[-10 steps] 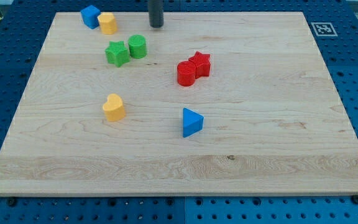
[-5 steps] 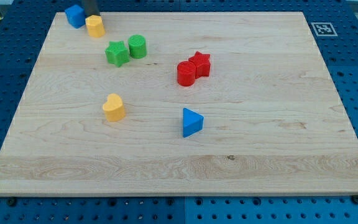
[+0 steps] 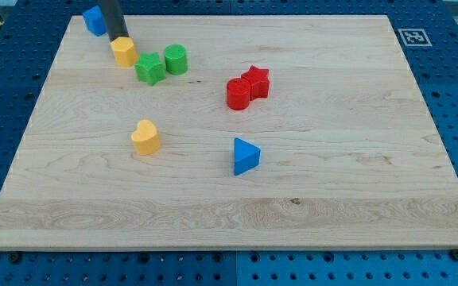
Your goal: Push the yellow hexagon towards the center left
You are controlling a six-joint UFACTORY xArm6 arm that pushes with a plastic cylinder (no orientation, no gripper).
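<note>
The yellow hexagon (image 3: 123, 51) sits near the board's top left, just left of the green star (image 3: 149, 68). My tip (image 3: 118, 37) is right at the hexagon's top edge, touching or nearly touching it. The rod rises out of the view's top. A blue block (image 3: 95, 20) lies to the upper left of my tip, partly behind the rod.
A green cylinder (image 3: 176, 59) stands right of the green star. A red cylinder (image 3: 238, 94) and red star (image 3: 256, 81) touch near the middle. A yellow heart (image 3: 145, 137) lies centre left, a blue triangle (image 3: 245, 156) below centre. The wooden board (image 3: 332, 183) lies on a blue pegboard.
My tip moved left from the top middle to behind the yellow hexagon, then pushed it down towards the green star. The blue block shifted left.
</note>
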